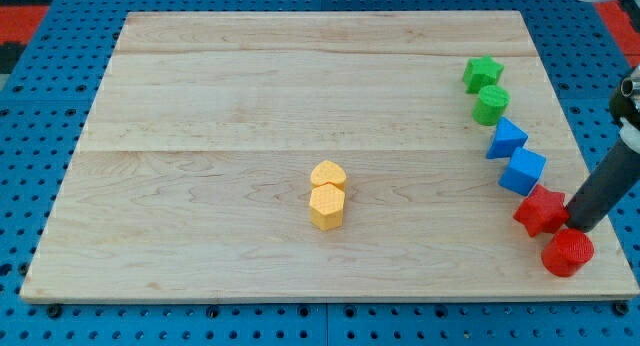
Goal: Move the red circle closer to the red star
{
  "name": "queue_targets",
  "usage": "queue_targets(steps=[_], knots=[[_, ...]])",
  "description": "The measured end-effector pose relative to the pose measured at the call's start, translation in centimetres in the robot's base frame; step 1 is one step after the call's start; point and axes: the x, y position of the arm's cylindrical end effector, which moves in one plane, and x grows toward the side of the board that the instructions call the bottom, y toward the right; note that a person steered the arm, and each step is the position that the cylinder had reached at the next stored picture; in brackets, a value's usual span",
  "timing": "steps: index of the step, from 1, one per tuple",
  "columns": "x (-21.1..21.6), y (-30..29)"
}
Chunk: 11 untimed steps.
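Hiding behind red circle (568, 252), my tip (578, 229), beside red star (540, 209)

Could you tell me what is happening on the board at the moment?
A robot arm with a dark rod is working at the view's lower right. My tip sits just behind the red circle and right beside the red star. The two red blocks lie very close together, nearly touching. Two blue blocks, two green blocks and two yellow blocks lie untouched.
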Motion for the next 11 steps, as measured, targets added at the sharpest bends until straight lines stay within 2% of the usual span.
queue_targets(steps=[2, 4, 9, 11], knots=[[1.0, 1.8], [4.2, 1.6], [5.3, 0.0], [7.2, 1.4]])
